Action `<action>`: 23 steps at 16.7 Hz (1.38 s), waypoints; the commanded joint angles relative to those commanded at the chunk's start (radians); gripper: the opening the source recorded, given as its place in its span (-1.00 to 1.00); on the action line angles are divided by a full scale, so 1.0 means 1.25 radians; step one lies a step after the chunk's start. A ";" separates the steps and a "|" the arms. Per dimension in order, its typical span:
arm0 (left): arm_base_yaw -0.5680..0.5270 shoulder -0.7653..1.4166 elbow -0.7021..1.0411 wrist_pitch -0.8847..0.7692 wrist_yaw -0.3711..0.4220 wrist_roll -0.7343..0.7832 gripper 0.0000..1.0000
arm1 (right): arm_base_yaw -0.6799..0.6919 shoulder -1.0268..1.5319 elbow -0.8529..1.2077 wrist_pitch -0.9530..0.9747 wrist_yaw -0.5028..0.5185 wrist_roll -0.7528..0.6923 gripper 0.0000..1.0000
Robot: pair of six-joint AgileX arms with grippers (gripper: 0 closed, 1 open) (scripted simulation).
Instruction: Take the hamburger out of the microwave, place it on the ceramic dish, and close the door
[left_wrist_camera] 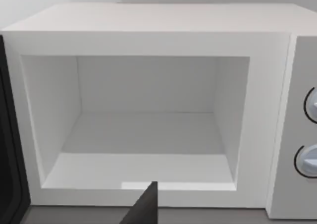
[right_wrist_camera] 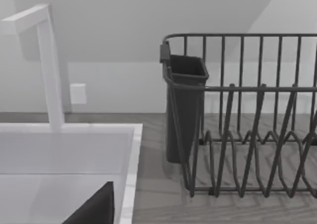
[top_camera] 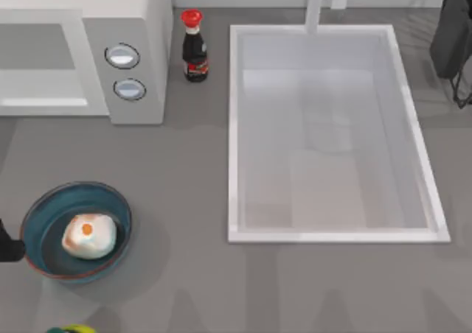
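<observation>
One hamburger (top_camera: 88,235) lies inside the ceramic dish (top_camera: 44,208) at the lower left of the top view. The microwave (top_camera: 140,23) sits at the upper left, its cavity (left_wrist_camera: 143,130) bare in the left wrist view, the door (left_wrist_camera: 9,149) swung open. How wide either gripper's jaws stand cannot be told.

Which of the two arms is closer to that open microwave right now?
Left. Its wrist camera looks straight into the microwave, a left gripper fingertip just before the open cavity. The right arm is parked across the table, by the sink and dish rack.
</observation>
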 joint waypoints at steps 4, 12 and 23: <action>0.000 0.000 0.000 0.000 0.000 0.000 -0.51 | 0.000 0.000 0.000 0.000 0.000 0.000 1.00; 0.000 0.000 0.000 0.000 0.000 0.000 -1.00 | 0.000 0.000 0.000 0.000 0.000 0.000 1.00; -0.178 -0.084 0.000 -0.085 -0.178 -0.002 -1.00 | 0.000 0.000 0.000 0.000 0.000 0.000 1.00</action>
